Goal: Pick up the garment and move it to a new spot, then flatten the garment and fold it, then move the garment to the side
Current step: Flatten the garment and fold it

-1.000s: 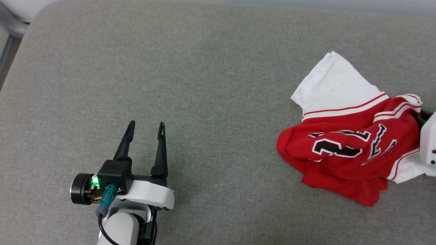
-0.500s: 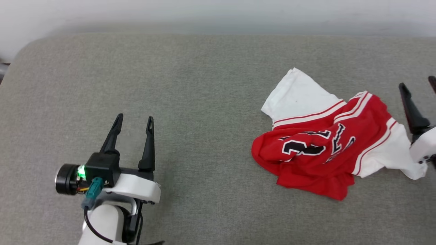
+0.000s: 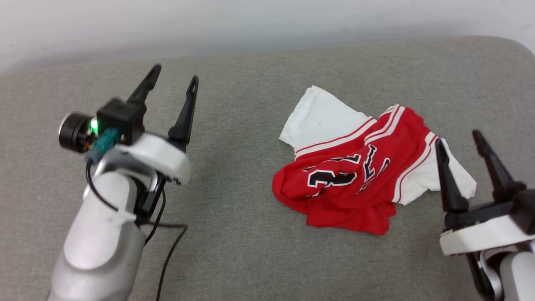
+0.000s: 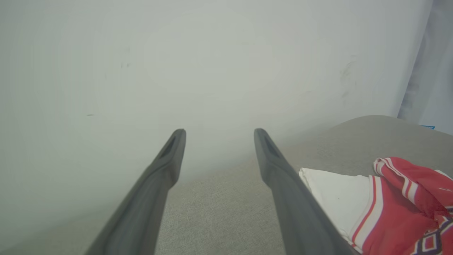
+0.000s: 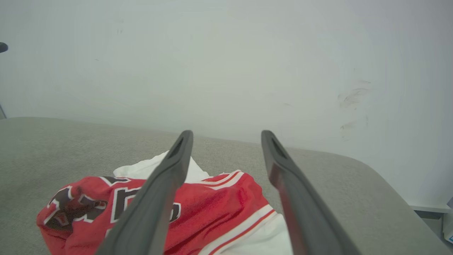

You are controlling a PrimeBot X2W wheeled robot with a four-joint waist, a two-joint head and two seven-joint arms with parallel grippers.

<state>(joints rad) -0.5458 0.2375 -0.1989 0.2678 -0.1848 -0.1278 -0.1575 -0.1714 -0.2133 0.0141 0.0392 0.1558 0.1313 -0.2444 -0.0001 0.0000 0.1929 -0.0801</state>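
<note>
So the garment [image 3: 347, 184] is sitting in a heap on the grey fabric-topped desk [image 3: 250, 251], a bit right of the middle. The right hand [image 3: 457, 138] is just beside it, off its right edge and nearer the robot. In the head view one of its fingers [image 3: 447, 179] overlaps the edge of the white sleeve, but I honestly can't tell if it's touching the cloth. The left hand [image 3: 175, 72] is well apart from it, way over on the left.

The shirt's pretty crumpled. The red body is bunched up with the black, white-outlined numerals twisted into the folds. One white sleeve lies fairly flat toward the far left, and another pokes out on the right. There's red-and-white striped trim where the sleeves meet the red.

Both hands have their fingers spread wide with nothing between them. The left hand points away toward the pale wall [image 3: 250, 25]. There's a green light glowing on its wrist and a black cable hanging off the pale forearm. The left wrist view has its hand [image 4: 219, 131] aimed mostly at the wall, with the garment [image 4: 389, 205] off at lower right. In the right wrist view the right hand [image 5: 227, 132] looks over the garment [image 5: 212, 205], with red cloth showing between the fingers.
</note>
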